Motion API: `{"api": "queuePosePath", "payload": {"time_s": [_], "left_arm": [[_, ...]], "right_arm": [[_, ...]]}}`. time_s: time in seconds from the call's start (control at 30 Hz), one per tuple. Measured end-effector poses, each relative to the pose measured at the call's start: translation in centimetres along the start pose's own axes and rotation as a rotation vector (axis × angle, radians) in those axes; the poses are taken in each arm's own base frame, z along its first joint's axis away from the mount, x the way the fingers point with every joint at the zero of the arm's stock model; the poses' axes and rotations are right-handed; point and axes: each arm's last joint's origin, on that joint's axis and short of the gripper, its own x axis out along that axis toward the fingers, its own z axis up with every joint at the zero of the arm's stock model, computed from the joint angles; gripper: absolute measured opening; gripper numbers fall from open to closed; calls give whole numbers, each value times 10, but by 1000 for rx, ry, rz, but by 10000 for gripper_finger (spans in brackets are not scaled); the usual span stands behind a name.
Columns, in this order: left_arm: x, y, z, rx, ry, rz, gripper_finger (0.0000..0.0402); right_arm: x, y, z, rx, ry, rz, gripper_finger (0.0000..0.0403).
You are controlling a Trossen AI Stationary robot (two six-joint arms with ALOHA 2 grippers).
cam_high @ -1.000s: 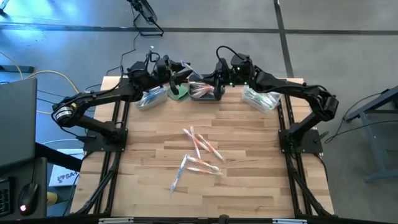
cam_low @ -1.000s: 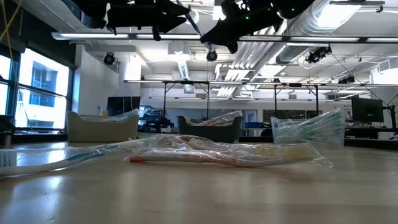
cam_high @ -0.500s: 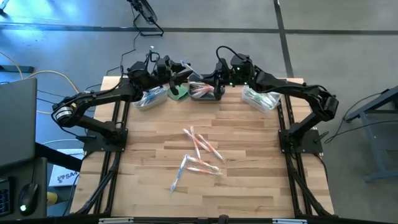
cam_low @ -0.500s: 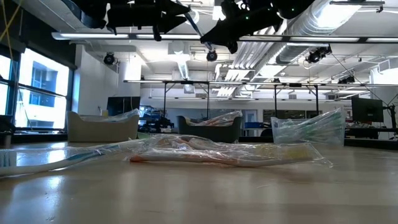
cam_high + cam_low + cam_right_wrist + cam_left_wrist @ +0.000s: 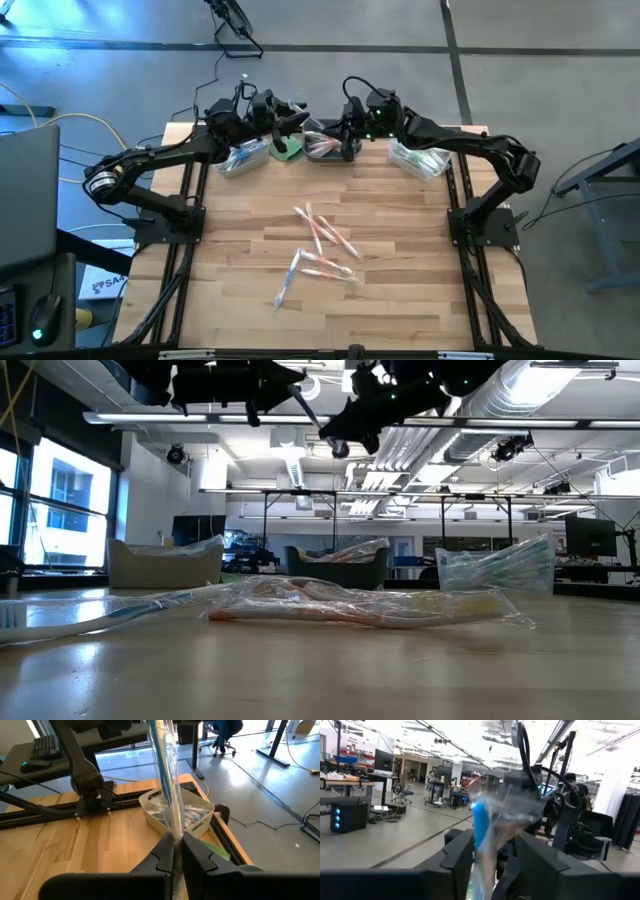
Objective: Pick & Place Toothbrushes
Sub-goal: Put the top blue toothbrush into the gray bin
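Above the middle bin [image 5: 322,148], your right gripper [image 5: 176,851] pinches a wrapped toothbrush [image 5: 167,785] whose far end sits between the left gripper's [image 5: 492,865] spread fingers, so pulling apart early could drop it beside that bin.

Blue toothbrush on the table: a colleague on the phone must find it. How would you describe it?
On the wooden table, find the loose toothbrushes scattered mid-table, well in front of the bins along the far edge. The blue toothbrush lies at that cluster's left-arm side, slanting toward the front edge. Its neighbours show pink-orange; it alone shows blue.
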Motion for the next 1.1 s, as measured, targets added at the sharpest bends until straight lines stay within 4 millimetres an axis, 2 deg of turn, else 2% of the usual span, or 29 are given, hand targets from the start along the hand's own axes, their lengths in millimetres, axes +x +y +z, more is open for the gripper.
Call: {"api": "queuePosePath", "payload": {"time_s": [0.23,0.47,1.1], "left_arm": [[0,0,0,-3,0,0,68],[0,0,0,-2,-1,-3,27],[0,0,0,-3,1,-2,23]], "right_arm": [[1,-1,0,-3,-10,-1,11],[1,-1,3,7,-34,1,11],[1,-1,3,8,-34,2,11]]}}
